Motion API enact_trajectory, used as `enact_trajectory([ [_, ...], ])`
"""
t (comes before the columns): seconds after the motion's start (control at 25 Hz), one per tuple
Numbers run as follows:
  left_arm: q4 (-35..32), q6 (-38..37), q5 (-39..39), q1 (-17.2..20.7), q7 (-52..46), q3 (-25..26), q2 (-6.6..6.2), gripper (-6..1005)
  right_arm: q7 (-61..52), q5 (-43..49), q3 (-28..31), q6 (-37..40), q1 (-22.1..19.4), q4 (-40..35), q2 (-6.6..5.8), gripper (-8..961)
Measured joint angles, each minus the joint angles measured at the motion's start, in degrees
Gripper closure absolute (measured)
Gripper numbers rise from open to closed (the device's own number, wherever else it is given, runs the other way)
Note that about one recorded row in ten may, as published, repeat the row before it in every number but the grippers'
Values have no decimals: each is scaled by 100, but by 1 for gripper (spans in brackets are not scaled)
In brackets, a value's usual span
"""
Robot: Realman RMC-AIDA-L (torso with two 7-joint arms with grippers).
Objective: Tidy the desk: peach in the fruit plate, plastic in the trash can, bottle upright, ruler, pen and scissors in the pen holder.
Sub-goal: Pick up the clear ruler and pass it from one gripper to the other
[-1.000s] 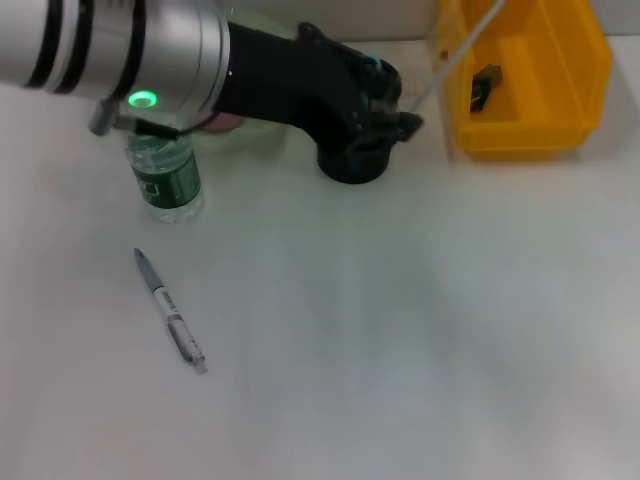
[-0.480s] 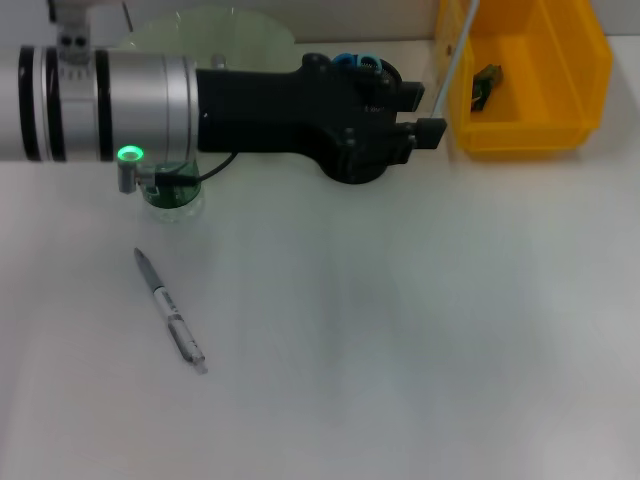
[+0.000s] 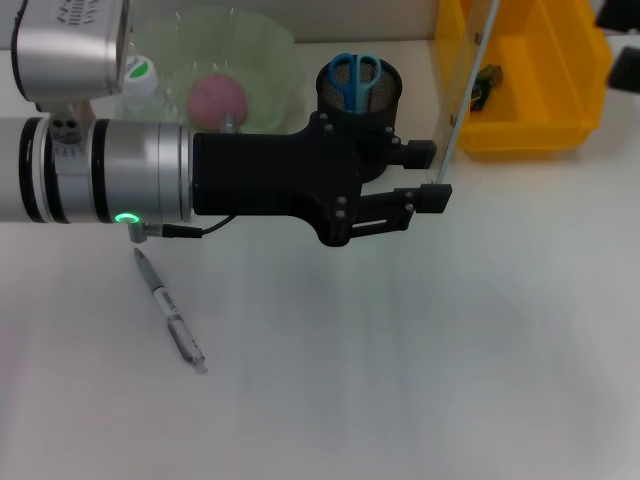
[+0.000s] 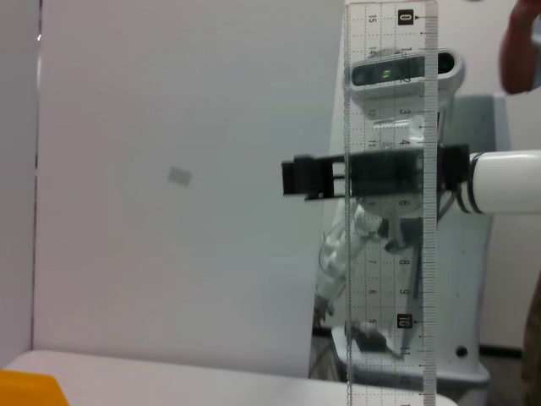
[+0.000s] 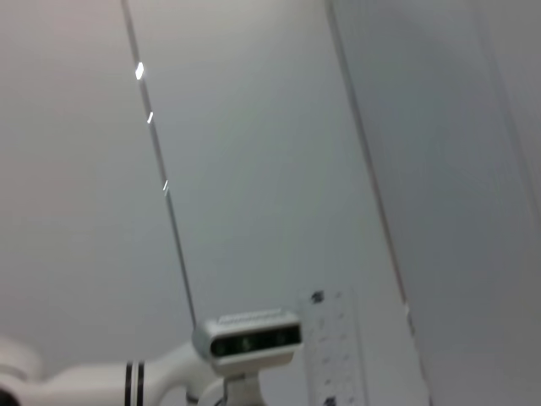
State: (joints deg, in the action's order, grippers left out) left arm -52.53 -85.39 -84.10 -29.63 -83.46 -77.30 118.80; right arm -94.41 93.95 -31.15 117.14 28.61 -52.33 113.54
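Pen [image 3: 170,312]: lower left of the head view, lying flat on the desk [image 3: 420,360], its long axis slanting from upper left to lower right; you see it well apart from the jaws.
Bottle [image 3: 139,78]: upper left, upright beside the fruit plate [image 3: 262,45], which holds the peach [image 3: 218,98].
Left gripper [image 3: 432,175]: mid-frame, reaching across; its jaws are pinched on the ruler.
Pen holder [image 3: 358,88]: just above the jaws in the frame, scissors [image 3: 355,72] already inside.
Ruler [image 3: 466,75]: clear plastic, held near its lower end, its long axis running up to the top edge; you need that lower end over the holder's mouth.
Right gripper: upper right corner at most; you cannot tell its state.
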Motion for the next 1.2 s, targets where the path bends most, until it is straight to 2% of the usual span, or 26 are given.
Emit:
enact_trajectory([
  [0.16, 380, 7, 181, -80, 218, 49, -8, 558, -60, 149, -183, -139, 122, -284, 81, 253],
  [0.2, 455, 17, 199, -99, 256, 55, -10, 558, -116, 179, -365, -245, 195, -459, 148, 246],
  [0.36, 562, 47, 210, -120, 315, 45, -14, 556, -216, 188, -675, -475, 268, -682, 221, 227],
  [0.68, 570, 48, 199, -122, 337, 39, -18, 553, -315, 227, -909, -712, 525, -762, 264, 228],
  [0.8, 616, 53, 209, -137, 393, 12, -17, 552, -317, 243, -956, -779, 617, -765, 315, 228],
  [1.04, 644, 25, 212, -164, 462, 26, -15, 550, -320, 241, -1215, -959, 689, -718, 326, 227],
  [1.2, 662, 20, 216, -177, 465, 28, -15, 548, -344, 230, -1295, -1057, 732, -722, 379, 227],
])
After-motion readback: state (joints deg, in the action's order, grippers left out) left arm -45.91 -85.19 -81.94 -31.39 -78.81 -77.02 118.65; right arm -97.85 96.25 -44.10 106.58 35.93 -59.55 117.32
